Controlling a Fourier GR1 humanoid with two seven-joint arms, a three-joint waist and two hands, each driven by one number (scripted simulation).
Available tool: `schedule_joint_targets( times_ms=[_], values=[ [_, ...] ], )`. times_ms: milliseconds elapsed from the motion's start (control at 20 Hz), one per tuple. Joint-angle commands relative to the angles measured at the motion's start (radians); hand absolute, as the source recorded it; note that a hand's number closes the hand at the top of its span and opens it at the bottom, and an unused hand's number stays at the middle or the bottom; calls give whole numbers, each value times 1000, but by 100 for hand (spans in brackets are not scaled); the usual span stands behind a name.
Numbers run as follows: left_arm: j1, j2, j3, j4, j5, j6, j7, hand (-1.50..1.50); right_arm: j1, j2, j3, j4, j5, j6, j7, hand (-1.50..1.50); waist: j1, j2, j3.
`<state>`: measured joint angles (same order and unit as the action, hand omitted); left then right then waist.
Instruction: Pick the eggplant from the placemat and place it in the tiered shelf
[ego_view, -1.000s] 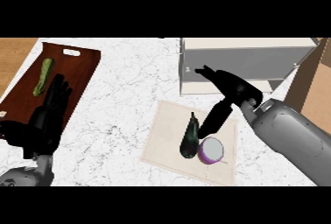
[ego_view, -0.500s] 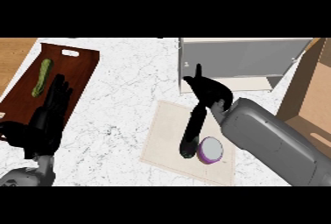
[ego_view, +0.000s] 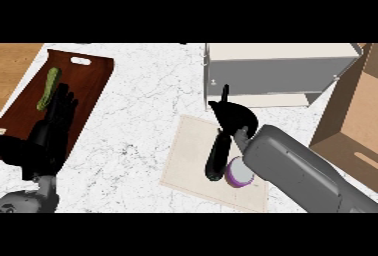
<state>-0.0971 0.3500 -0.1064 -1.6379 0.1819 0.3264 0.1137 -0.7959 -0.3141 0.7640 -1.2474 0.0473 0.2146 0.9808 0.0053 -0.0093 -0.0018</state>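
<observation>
A dark eggplant (ego_view: 216, 156) lies lengthwise on the beige placemat (ego_view: 188, 165), its far end pointing towards the shelf. My right hand (ego_view: 235, 117) hovers at that far end with one finger sticking up and the others relaxed; it looks open and not closed round the eggplant. Its grey forearm crosses the mat's right side. The grey and white tiered shelf (ego_view: 277, 75) stands just beyond the mat. At the left, my left hand (ego_view: 52, 130) rests open, fingers up.
A purple round vegetable (ego_view: 238, 173) sits on the mat beside the eggplant, partly under my forearm. A dark wooden board (ego_view: 92, 85) at the left carries a green cucumber (ego_view: 49, 90). A brown open box (ego_view: 354, 125) stands at the right.
My right hand has shifted slightly down and left near the eggplant's far end, the forearm now covering more of the mat. The left hand has stayed still.
</observation>
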Motion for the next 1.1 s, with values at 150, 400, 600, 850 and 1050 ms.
schedule_joint_targets(
  times_ms=[150,400,600,850,1050],
  values=[
    [-2,-42,11,57,-24,-25,-46,0,39,-5,-100,91,45,77,-61,-150,-1,12,1],
    [12,-33,22,-49,-54,-36,43,0,138,58,-102,81,167,73,-74,-150,-2,9,2],
    [21,-71,45,-17,-72,-47,-6,0,186,92,-151,91,250,68,-130,-150,-2,9,2],
    [16,-78,91,16,-59,-93,-15,0,259,153,-156,105,351,45,-192,-150,-2,10,2],
    [11,-109,82,8,-91,-98,4,0,285,187,-202,96,417,56,-207,-150,-3,9,2]
  ],
)
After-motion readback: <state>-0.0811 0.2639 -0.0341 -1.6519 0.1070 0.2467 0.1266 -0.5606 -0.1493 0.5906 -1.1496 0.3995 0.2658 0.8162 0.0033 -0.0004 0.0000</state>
